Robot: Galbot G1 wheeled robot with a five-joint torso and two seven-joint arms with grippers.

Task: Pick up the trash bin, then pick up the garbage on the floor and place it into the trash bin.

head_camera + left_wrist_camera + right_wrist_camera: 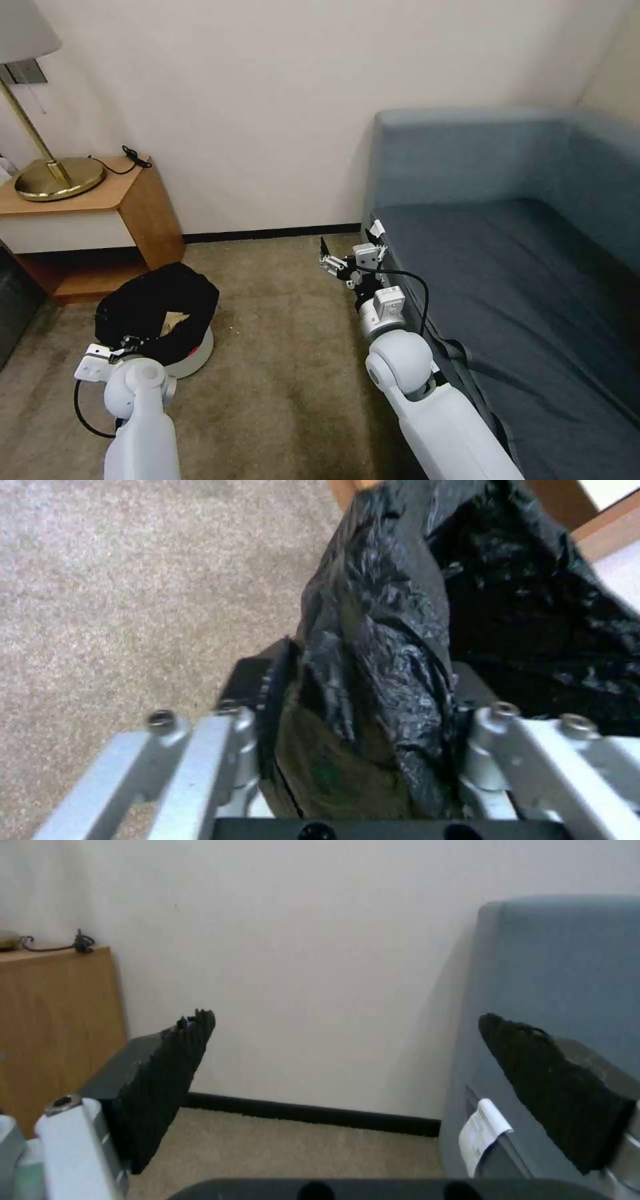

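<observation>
The trash bin (202, 349) is at the left on the carpet, white with a red mark low on its side, and it looks tilted. Its black bag liner (157, 303) spreads over the rim. A tan piece of garbage (175, 322) lies inside it. My left gripper (127, 343) is at the bin's near rim. In the left wrist view the left gripper (373, 680) is half open around the rim and its crinkled black bag (380, 630). My right gripper (350, 245) hangs open above the carpet beside the sofa's front corner, and in the right wrist view the right gripper (343, 1022) holds nothing.
A wooden nightstand (143, 207) with a brass lamp base (60, 179) and a black cable (133, 157) stands at the back left, close behind the bin. A blue sofa (520, 267) takes up the right side. Beige carpet (280, 360) lies between them, ending at a wall with a dark baseboard (273, 233).
</observation>
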